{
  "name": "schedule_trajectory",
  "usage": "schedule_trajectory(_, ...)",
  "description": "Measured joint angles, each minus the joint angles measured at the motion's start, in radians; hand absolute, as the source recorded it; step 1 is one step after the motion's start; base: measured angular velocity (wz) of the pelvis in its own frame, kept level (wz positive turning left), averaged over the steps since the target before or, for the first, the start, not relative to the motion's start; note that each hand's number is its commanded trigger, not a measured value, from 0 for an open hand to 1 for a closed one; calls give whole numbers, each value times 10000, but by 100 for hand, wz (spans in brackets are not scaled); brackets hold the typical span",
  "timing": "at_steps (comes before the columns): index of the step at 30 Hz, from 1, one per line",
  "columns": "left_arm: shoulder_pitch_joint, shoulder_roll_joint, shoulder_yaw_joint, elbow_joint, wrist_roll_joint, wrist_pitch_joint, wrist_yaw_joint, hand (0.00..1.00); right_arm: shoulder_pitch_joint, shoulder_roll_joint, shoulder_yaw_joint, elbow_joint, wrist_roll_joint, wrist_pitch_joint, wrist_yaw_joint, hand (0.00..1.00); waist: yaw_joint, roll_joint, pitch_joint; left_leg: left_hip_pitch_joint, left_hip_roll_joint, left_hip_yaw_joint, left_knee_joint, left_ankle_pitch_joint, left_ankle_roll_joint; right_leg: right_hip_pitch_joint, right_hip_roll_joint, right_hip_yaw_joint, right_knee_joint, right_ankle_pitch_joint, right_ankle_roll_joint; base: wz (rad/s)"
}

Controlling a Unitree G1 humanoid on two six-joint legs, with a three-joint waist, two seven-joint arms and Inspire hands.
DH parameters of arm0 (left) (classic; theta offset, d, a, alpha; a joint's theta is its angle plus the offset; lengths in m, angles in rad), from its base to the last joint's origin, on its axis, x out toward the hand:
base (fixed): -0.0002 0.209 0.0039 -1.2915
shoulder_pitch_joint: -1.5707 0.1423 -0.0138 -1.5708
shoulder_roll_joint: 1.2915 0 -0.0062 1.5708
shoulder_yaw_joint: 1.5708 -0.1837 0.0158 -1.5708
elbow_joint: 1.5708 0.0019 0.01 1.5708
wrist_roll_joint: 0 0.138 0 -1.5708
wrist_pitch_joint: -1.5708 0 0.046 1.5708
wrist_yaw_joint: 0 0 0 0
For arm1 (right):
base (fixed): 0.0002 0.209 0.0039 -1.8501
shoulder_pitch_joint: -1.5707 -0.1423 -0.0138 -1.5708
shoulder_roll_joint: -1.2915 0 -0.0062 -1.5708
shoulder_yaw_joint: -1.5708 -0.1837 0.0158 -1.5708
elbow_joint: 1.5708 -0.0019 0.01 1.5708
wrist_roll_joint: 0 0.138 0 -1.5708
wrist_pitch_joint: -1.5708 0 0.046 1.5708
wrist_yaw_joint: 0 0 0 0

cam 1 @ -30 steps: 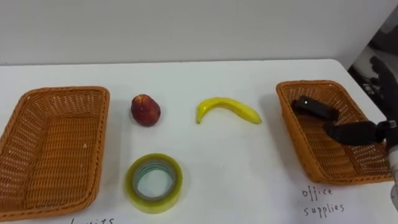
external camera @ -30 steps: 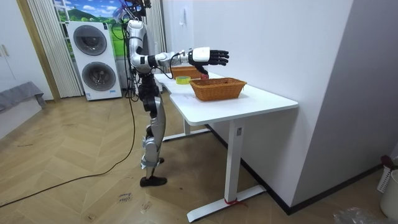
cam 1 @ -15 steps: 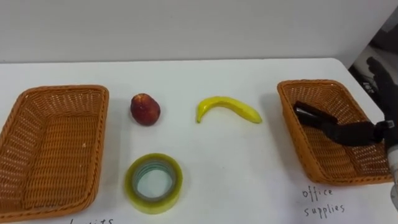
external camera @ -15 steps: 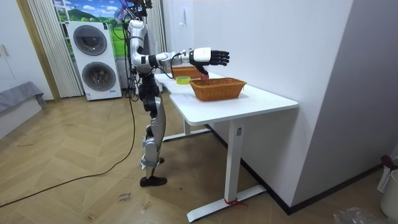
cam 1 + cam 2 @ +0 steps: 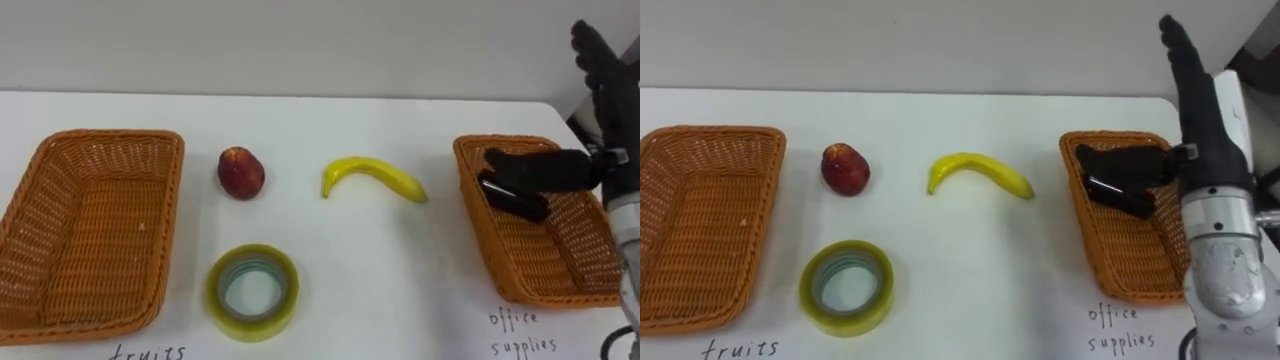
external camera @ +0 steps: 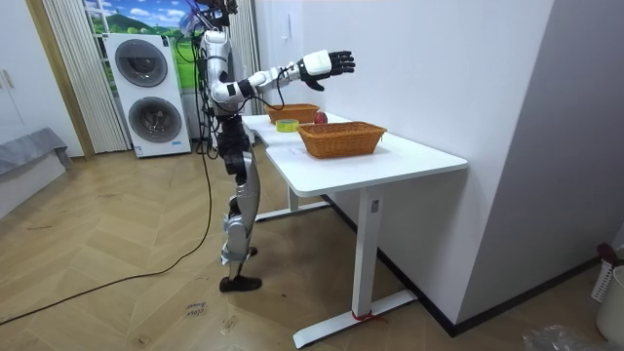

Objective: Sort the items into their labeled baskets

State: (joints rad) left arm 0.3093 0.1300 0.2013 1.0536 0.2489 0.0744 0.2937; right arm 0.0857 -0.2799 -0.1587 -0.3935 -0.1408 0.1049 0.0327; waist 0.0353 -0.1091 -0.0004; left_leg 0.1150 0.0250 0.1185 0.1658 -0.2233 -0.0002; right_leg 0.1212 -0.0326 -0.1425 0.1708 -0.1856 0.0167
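Note:
A red peach (image 5: 241,172), a yellow banana (image 5: 373,178) and a yellow-green tape roll (image 5: 252,291) lie on the white table between two wicker baskets. The left basket (image 5: 90,235), with "fruits" written in front of it, holds nothing. The right basket (image 5: 560,262), with "office supplies" written in front of it, holds a small black object (image 5: 515,198). My right hand (image 5: 603,85) is raised above this basket. Its fingers are straight and its thumb points left over the black object, and it holds nothing. In the room view the right hand (image 6: 327,64) is lifted high over the table.
The table (image 5: 330,120) stands against a pale wall, with its right edge just past the right basket. I stand at the table's long side on the room view's left. Washing machines (image 6: 146,93) stand behind me.
My right hand has risen from low over the right basket to well above it, fingers still straight. The black object stays in the basket. The view has shifted slightly.

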Motion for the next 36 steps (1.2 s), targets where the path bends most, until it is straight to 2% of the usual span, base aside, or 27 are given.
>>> schedule_trajectory(4, -72, 30, -195, 30, 74, 10, 52, 0, -197, 50, 720, 12, 707, 5, 609, 0, 281, 28, 7, -17, -13, -122, -11, 1, 1, 34, -4, -13, -6, 0, 0, 4)
schedule_trajectory(11, -92, 0, -550, 102, 57, 147, -9, 0, -259, 288, 1796, 16, 1528, 56, 1415, 0, 545, 124, 24, -164, -30, -422, 72, 1, 1, 94, -21, -260, -28, 0, 0, 16)
schedule_trajectory(15, -252, -65, -793, 99, 58, 161, -22, 0, -600, 478, 2503, 317, 1760, 60, 1768, 0, 956, 244, 99, -280, -34, -470, 114, 2, 1, -5, -30, -371, -34, 0, 0, 2)
schedule_trajectory(17, -434, -32, -1080, 84, 8, 286, -19, 0, -794, 496, 2937, 370, 1775, 115, 1936, 0, 1053, 286, 123, -377, -37, -571, 173, 3, -1, -29, -39, -532, -35, 0, 0, 11)
schedule_trajectory(23, -453, -62, -1167, -58, 91, 543, -33, 0, -1055, 948, 3533, 971, 1719, 276, 2113, 0, 1099, 287, 81, -369, -45, -708, 235, 5, -3, 62, -36, -556, -43, 0, 0, 8)
schedule_trajectory(26, -464, -56, -1160, -191, 175, 660, -90, 0, -1050, 974, 3927, 1712, 1711, 386, 2116, 0, 1135, 253, 59, -372, -56, -725, 240, 6, -1, 68, -44, -529, -38, 0, 0, 0)
schedule_trajectory(28, -558, -58, -1162, -195, 291, 761, -161, 0, -1049, 1006, 4214, 2053, 1652, 641, 2226, 0, 1189, 250, 56, -391, -58, -719, 278, 6, -1, 66, -45, -532, -38, 0, 0, 0)
schedule_trajectory(36, -776, -63, -1161, -93, 286, 1036, -194, 0, -1048, 1164, 4307, 2478, 528, 992, 2904, 0, 1369, 262, 54, -413, -59, -697, 320, 7, -2, 63, -45, -550, -34, 1, -1, -1)
